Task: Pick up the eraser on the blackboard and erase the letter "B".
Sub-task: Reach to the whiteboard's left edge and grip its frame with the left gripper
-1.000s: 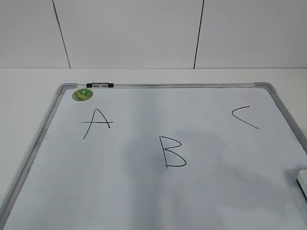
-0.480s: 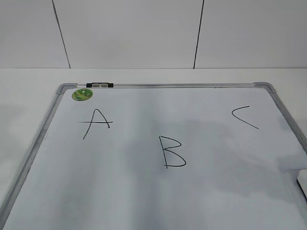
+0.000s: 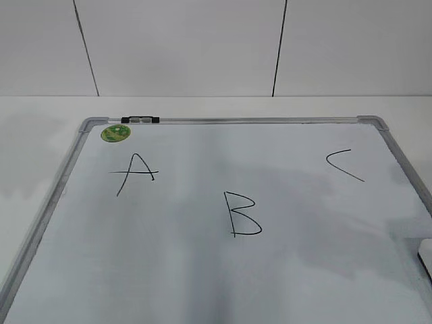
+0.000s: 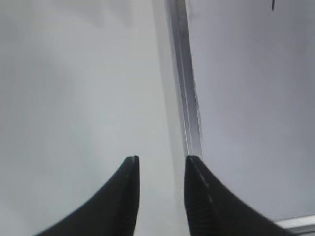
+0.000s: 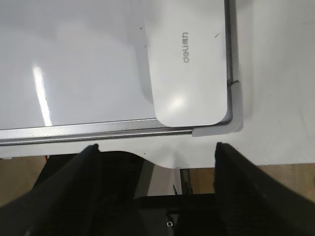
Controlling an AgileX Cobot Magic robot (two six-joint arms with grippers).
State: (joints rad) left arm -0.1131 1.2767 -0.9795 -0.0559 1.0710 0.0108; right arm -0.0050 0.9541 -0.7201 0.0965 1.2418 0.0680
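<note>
While the blackboard [image 3: 202, 270] lies flat across the table [image 3: 40, 111], neither arm shows in the exterior view and the work has not begun. The letter "B" [image 3: 241, 214] stands untouched near the board's middle, between the "A" [image 3: 135, 173] and the "C" [image 3: 345, 165]. The eraser [image 5: 189, 64] sits tucked into the board's near right corner, its edges just beside the frame. The right gripper [image 5: 157, 150] hangs above that corner, jaws spread wide and holding nothing. The left gripper [image 4: 160, 160] hovers over the board's left frame rail, jaws a narrow gap apart, also empty. The risk looks plain: the eraser is flat and crowded by the rail, so a finger may land on the frame instead and the jaws slip off. A wide wipe could also smear the neighbouring letters.
</note>
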